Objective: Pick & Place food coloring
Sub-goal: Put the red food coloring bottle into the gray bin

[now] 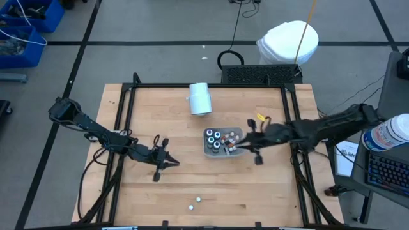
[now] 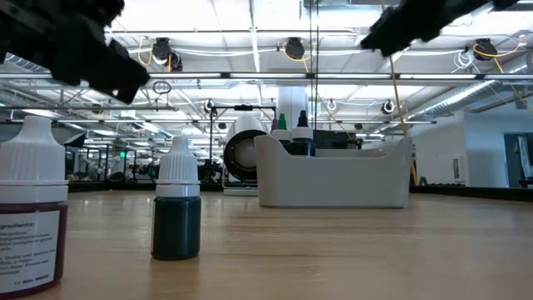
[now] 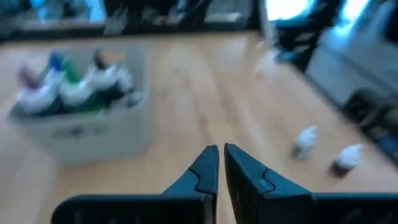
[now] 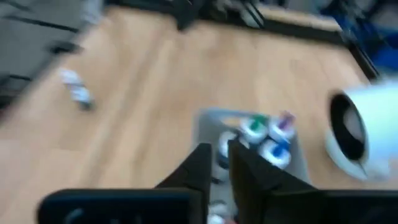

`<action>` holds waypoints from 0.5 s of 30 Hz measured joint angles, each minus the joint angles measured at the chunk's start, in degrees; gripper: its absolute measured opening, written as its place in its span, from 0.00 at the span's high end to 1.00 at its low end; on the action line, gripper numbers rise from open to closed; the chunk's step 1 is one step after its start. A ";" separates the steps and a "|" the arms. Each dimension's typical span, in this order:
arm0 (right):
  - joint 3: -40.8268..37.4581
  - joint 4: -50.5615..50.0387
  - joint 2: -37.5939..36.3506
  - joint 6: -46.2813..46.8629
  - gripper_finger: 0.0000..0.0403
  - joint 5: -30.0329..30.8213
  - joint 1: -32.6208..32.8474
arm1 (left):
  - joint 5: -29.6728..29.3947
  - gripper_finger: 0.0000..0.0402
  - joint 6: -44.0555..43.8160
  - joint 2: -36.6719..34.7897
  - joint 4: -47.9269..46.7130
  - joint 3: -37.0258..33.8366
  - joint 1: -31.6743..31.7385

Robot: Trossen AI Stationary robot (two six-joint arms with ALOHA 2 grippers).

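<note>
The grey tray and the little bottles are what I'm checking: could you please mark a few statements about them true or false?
1. The grey tray holds several small bottles. True.
2. Two bottles stand on the table outside the tray. True.
3. The white cylinder sits inside the tray. False: it lies on the table, apart from the tray.
4. The left hand holds a bottle. False: its fingers are shut on nothing.
5. The right hand is at the tray's edge. True.
</note>
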 joint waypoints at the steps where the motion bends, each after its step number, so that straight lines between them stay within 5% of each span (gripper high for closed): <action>1: -0.76 -0.01 -2.21 0.00 0.95 -0.05 0.92 | 1.11 0.91 0.94 0.00 1.69 0.00 -0.04; 6: -9.09 8.44 -12.51 2.06 0.98 0.88 5.53 | 2.66 0.91 0.82 0.00 7.51 0.00 -0.15; 9: -16.29 15.29 -16.31 2.90 0.99 4.63 8.78 | 7.88 0.91 -0.29 1.71 6.99 0.00 -0.19; 15: -27.70 29.05 -18.80 2.39 1.00 7.94 12.75 | 7.30 0.92 -11.51 5.06 0.15 4.36 -4.08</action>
